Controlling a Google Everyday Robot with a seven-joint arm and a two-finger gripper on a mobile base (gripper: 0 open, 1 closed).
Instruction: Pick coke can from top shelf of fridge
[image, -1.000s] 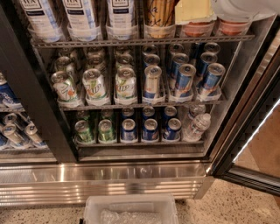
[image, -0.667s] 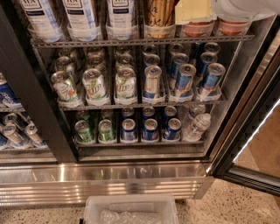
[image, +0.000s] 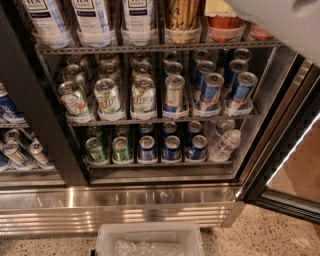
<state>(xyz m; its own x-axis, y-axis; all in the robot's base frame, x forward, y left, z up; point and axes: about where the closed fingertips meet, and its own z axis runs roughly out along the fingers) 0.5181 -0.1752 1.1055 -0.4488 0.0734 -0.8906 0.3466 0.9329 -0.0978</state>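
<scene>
The gripper (image: 282, 22) hangs just above-right of the coke can (image: 224, 22) on the top shelf (image: 150, 48); its grip cannot be told.

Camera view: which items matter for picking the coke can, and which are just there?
Job: coke can, top shelf, fridge, hand at top right.
Just there: tea cans, gold can, 7up cans, blue cans, water bottles, plastic bin.

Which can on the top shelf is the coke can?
In the fridge, look along the top shelf to its right end, below the gripper. The coke can stands right of the gold-yellow can; it is red-orange, unlike the white tea cans.
</scene>
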